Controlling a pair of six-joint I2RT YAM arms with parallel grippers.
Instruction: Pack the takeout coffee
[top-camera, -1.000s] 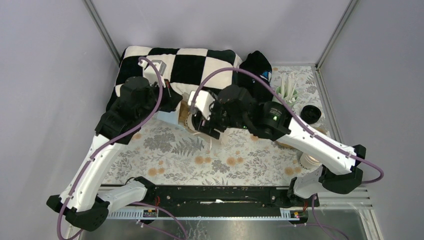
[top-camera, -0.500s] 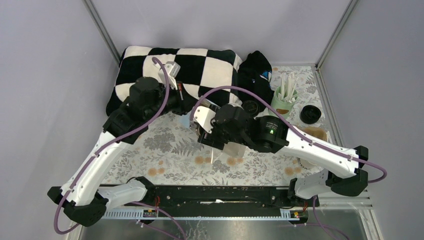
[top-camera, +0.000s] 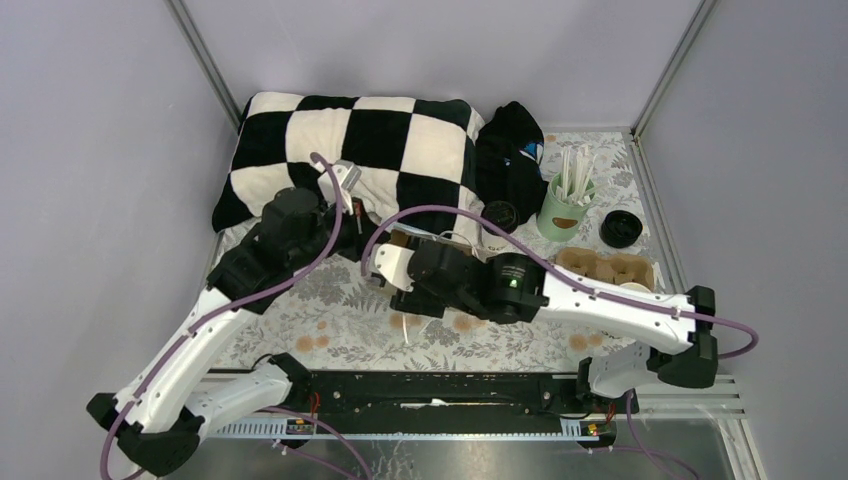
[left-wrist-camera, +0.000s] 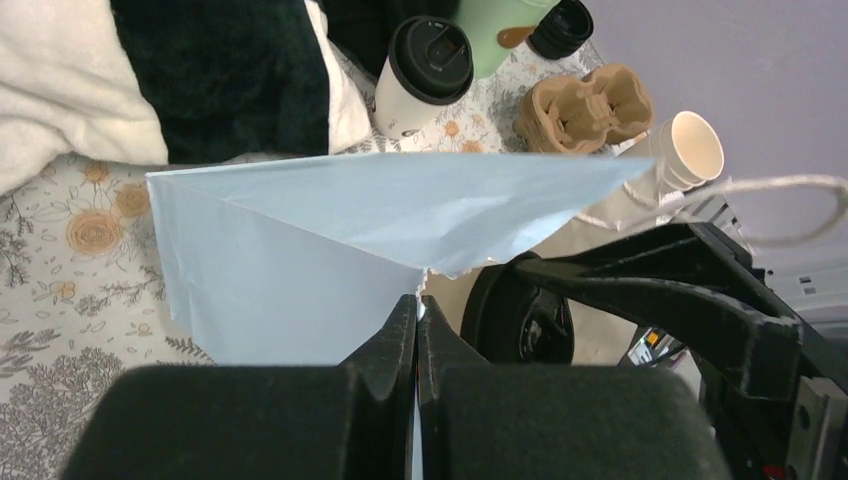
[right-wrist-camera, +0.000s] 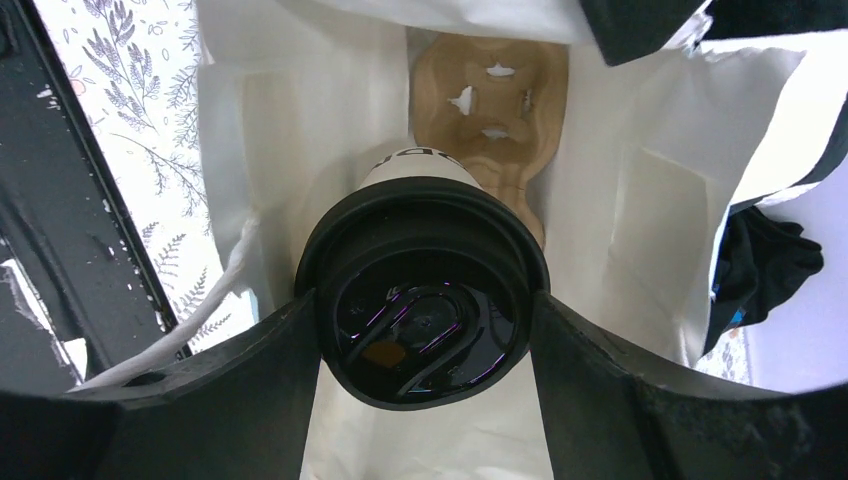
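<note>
The right hand (right-wrist-camera: 422, 350) grips the coffee cup (right-wrist-camera: 420, 290) by its sides. The cup's long axis runs along the wrist camera's line of sight: black lid toward the camera, base toward the inside of the open paper bag (right-wrist-camera: 280, 130) near the middle of the worktop (top-camera: 330, 330). A pulp carrier (right-wrist-camera: 490, 90) lies at the bag's bottom. The left hand (left-wrist-camera: 415, 315) is clenched on the bag's rim. A second coffee cup (left-wrist-camera: 425, 65) stands upright near the far edge, just beside the mint-green cup (left-wrist-camera: 495, 35).
</note>
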